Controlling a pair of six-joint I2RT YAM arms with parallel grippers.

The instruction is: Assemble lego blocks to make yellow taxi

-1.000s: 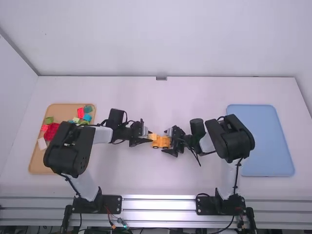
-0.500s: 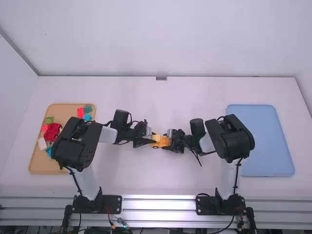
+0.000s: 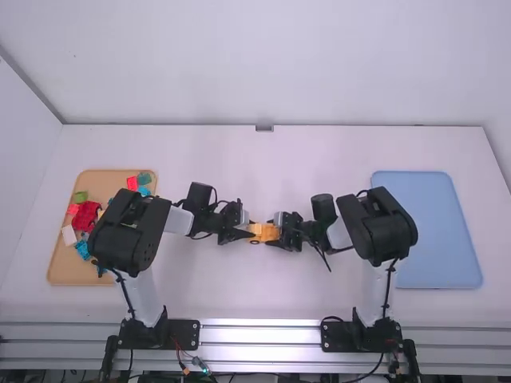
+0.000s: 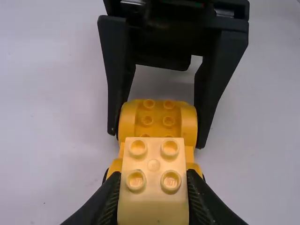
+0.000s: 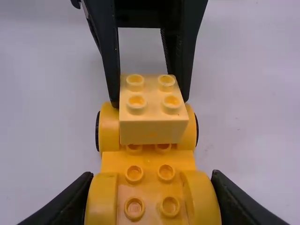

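Note:
Near the table's middle, my left gripper [image 3: 244, 232] and my right gripper [image 3: 279, 230] face each other at the orange-yellow car base [image 3: 263, 232]. In the left wrist view my left gripper [image 4: 153, 199] is shut on a pale yellow two-by-two block [image 4: 153, 211], its studs up. In the right wrist view that pale yellow block [image 5: 152, 131] sits over one end of the car base [image 5: 150, 161], between the wheels; whether it is pressed fully down I cannot tell. My right gripper [image 5: 153, 201] clasps the rounded fenders at the opposite end.
An orange tray [image 3: 68, 267] at the left holds a red piece [image 3: 85, 215], a white block [image 3: 69, 234] and several green, blue and pink blocks, partly under the left arm. At the right lies a blue tray [image 3: 431, 231], partly behind the right arm.
Over the last second my left gripper has shifted slightly right, bringing the pale yellow block over the car base's left end. My right gripper has stayed almost still.

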